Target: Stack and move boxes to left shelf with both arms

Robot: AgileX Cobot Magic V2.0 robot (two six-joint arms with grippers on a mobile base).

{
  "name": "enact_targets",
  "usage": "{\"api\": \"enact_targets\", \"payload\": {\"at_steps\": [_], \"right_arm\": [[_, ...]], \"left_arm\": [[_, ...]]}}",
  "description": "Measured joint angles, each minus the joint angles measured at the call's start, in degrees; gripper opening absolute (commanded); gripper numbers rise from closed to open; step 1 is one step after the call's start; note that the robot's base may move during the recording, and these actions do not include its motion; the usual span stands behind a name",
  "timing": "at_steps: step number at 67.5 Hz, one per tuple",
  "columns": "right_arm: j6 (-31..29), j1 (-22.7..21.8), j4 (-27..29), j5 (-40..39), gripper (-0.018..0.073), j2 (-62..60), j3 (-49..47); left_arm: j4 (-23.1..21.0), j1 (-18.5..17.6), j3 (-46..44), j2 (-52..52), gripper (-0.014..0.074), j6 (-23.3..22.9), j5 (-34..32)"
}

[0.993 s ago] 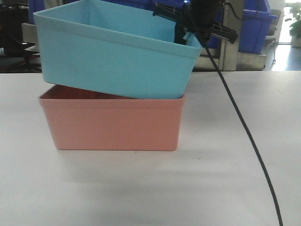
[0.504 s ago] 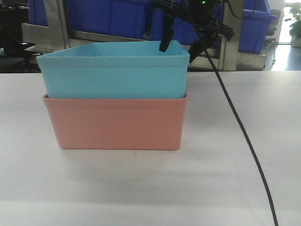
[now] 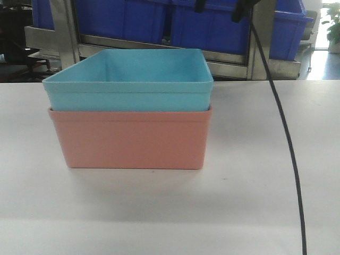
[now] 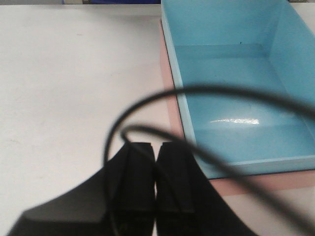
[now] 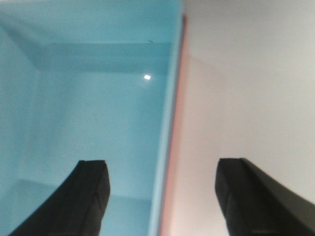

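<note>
Table [image 3: 159,212]: blue bin [image 3: 127,95] nested in pink bin [image 3: 130,141], openings up; L gripper [image 4: 156,147] closed, R gripper [image 5: 162,167] spread wide, both empty

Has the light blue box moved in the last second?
Yes. The light blue box came down and levelled, now nested inside the pink box, which stayed put.

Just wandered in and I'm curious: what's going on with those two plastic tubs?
A two-armed robot is handling them. The light blue box sits nested in the pink box on the white table. The right gripper hangs open over the blue box's side wall, gripping nothing. The left gripper is shut and empty, beside the stack. Neither arm is lifting the stack.
</note>
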Motion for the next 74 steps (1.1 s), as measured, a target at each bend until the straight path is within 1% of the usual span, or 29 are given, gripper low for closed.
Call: {"api": "enact_targets", "payload": {"at_steps": [2, 6, 12, 14, 18, 22, 24, 28, 41, 53, 63, 74], "right_arm": [[-0.51, 0.0, -0.42, 0.94, 0.0561, -0.27, -0.07], [-1.68, 0.0, -0.98, 1.66, 0.0561, -0.38, -0.15], [-3.21, 0.0, -1.08, 1.88, 0.0561, -0.38, -0.15], [-3.49, 0.0, -1.08, 1.88, 0.0561, -0.38, -0.15], [-3.9, 0.0, -0.81, 1.88, 0.0561, -0.38, -0.15], [-4.26, 0.0, -0.81, 1.88, 0.0561, -0.38, -0.15], [-4.28, 0.0, -0.81, 1.88, 0.0561, -0.38, -0.15], [-4.5, 0.0, -0.81, 1.88, 0.0561, -0.38, -0.15], [-5.5, 0.0, -0.72, 1.88, 0.0561, -0.28, 0.42], [-5.71, 0.0, 1.18, 1.88, 0.0561, 1.3, 0.52], [-5.76, 0.0, 3.6, 1.88, 0.0561, 2.27, 0.64], [-5.76, 0.0, 3.99, 1.55, 0.0561, 3.11, 0.64]], "left_arm": [[-0.14, 0.12, 0.0, 0.0, 0.0005, 0.0, 0.0], [-0.14, 0.24, 0.0, 0.0, 0.005, 0.0, 0.0], [-0.14, 0.24, -0.86, 0.13, 0.0182, 0.0, 1.19], [-0.26, 0.24, -1.58, 0.49, 0.0263, 0.0, 2.06], [-0.48, 0.24, -3.2, 1.5, 0.0381, 0.0, 4.1], [-0.74, 0.24, -5.76, 3.05, 0.0461, 0.0, 6.26], [-1.01, 0.24, -6.92, 4.12, 0.0484, 0.0, 7.29], [-1.67, 0.24, -9.88, 6.14, 0.0502, 0.0, 9.81], [-4.39, 0.24, -21.0, 15.36, 0.0503, -0.23, 18.13], [-5.09, 0.24, -35.7, 27.14, 0.0505, -1.69, 25.97], [-5.22, 0.24, -46.87, 36.69, 0.0505, -1.78, 30.32], [-5.28, 0.24, -56.95, 45.72, 0.0517, -1.81, 32.2]]}}
